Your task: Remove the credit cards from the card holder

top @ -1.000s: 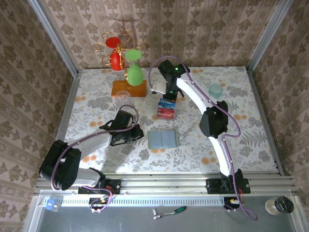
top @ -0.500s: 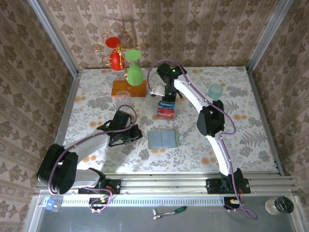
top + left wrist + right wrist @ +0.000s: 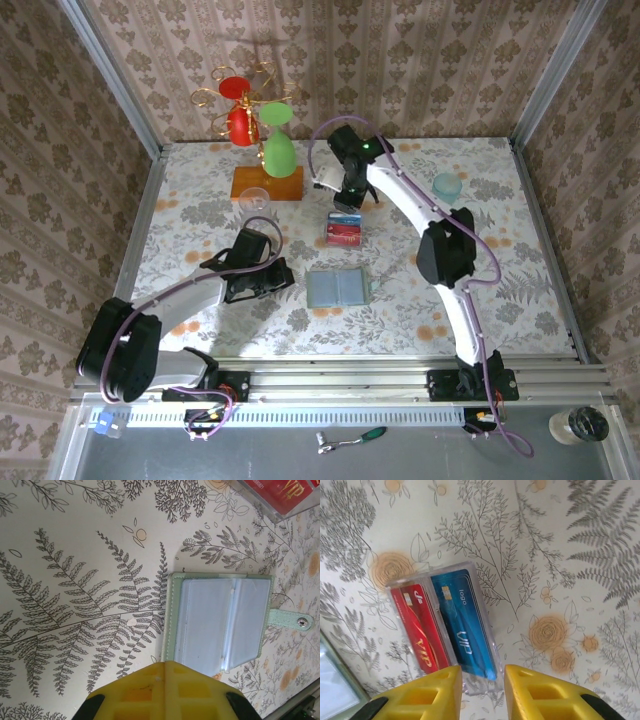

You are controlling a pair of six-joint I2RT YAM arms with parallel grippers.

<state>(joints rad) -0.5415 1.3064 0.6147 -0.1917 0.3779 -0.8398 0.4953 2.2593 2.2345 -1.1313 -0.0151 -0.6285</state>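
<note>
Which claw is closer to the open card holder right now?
Left. The left claw is shut, just off the left edge of the card holder. The right claw hangs open farther back on the table, by the clear tray.

L fingers [image 3: 145,690] shut, R fingers [image 3: 432,692] slightly apart, R arm [image 3: 410,205] stretched fwd.

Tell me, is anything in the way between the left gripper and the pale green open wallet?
Nothing visible is. The left gripper, shut, sits right by the near edge of the pale sage-green bifold card holder, which lies open and flat on the fern-patterned table. Only bare tabletop shows between them.
</note>
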